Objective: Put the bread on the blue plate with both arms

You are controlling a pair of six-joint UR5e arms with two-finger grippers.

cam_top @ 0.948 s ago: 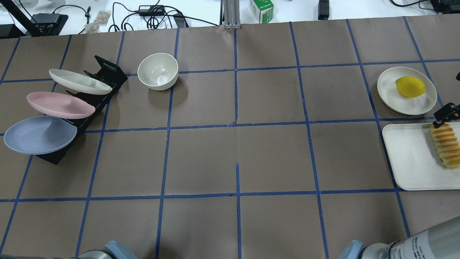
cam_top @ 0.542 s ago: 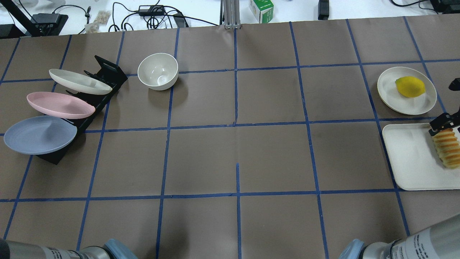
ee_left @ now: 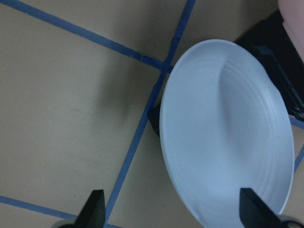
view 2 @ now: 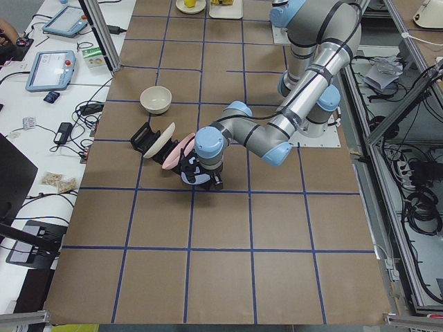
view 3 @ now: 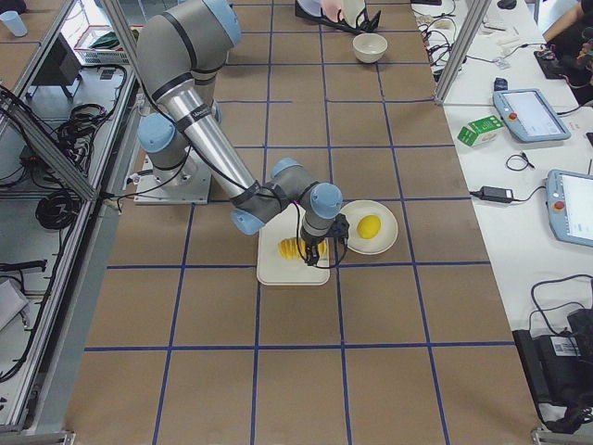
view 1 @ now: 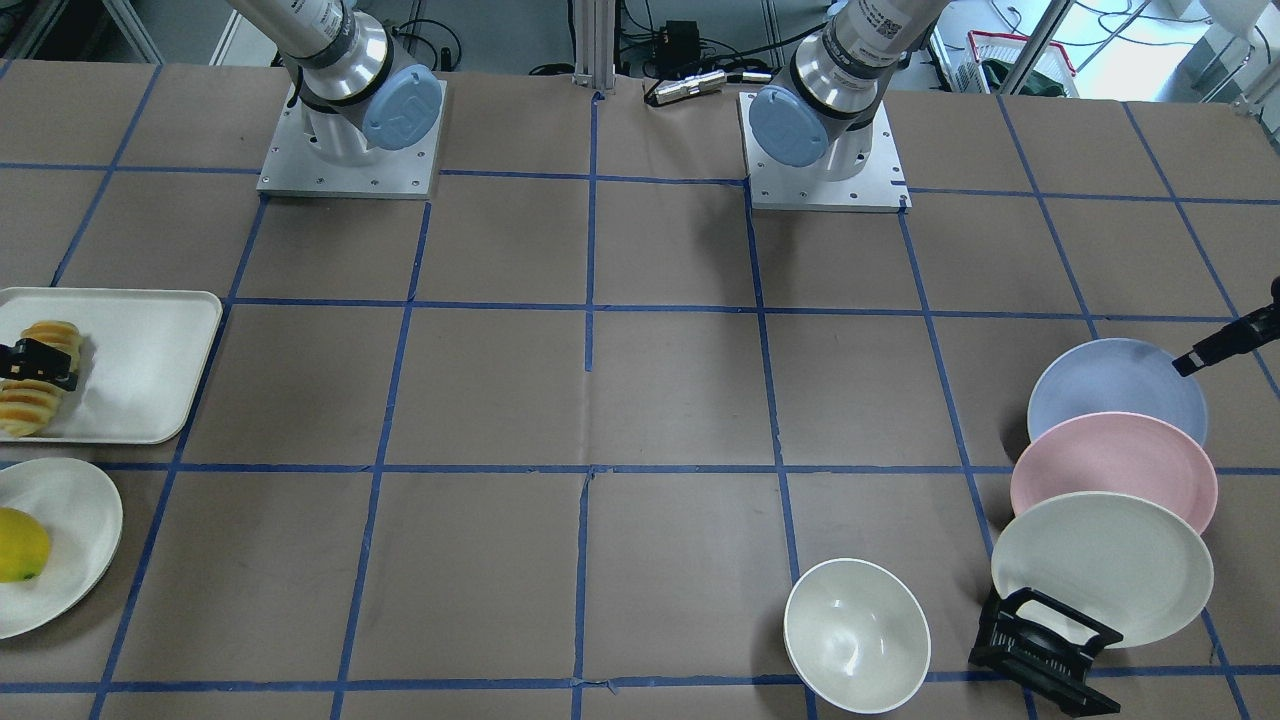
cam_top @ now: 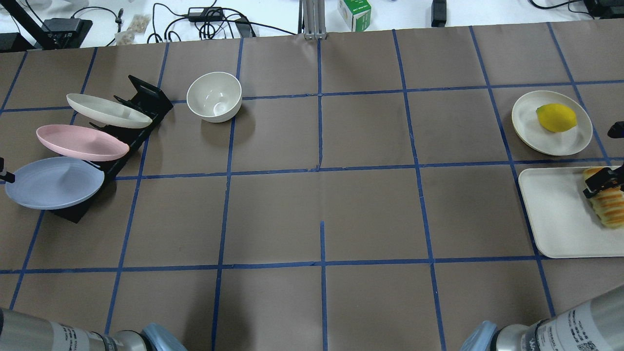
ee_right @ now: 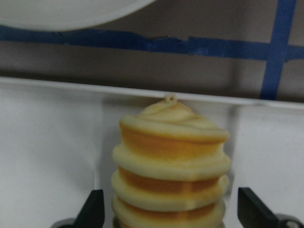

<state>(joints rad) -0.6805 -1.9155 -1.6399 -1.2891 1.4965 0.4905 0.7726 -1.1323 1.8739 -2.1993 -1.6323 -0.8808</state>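
Right wrist-mounted view: the right gripper (ee_right: 170,211) is spread wide, 1 finger on either side of the bread (ee_right: 171,161). The bread lies on a white tray (cam_top: 555,214), well apart from the black rack (cam_top: 146,95). The blue plate (cam_top: 53,183) leans in that rack's end slot nearest the robot. The left gripper (ee_left: 171,213), just beside the rack, is also wide open over the plate's outer edge.

You will find a pink plate (cam_top: 82,142) and a cream-white plate (cam_top: 108,111) tilted in the black rack (cam_top: 146,97), a white bowl (cam_top: 214,96) near it, and a lemon (cam_top: 556,117) on a round plate (cam_top: 529,127) beside the tray (cam_top: 555,219).
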